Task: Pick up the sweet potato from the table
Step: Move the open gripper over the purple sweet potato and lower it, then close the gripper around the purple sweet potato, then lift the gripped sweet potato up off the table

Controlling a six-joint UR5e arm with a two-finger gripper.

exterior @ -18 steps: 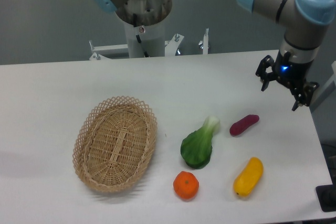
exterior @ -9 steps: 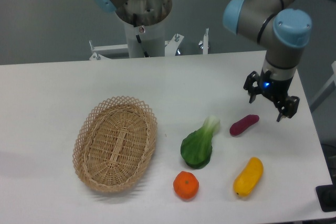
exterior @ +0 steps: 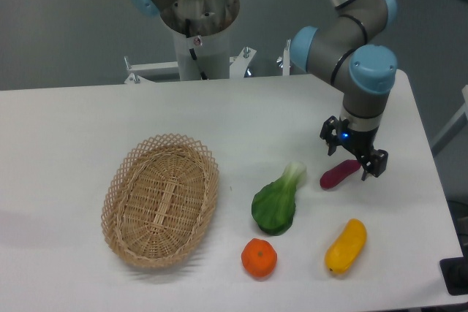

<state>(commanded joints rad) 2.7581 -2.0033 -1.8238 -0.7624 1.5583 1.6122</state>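
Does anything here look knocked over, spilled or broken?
Nothing stands out. The sweet potato, greens, orange and yellow vegetable lie whole on the table; the basket sits upright.

One fixed camera looks down from the front across the table toward the arm's base.

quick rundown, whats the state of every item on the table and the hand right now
sweet potato: lying on the table, not gripped
hand: open, over the sweet potato's right end
basket: upright, empty
bok choy: lying flat
orange: resting on the table
yellow vegetable: lying flat
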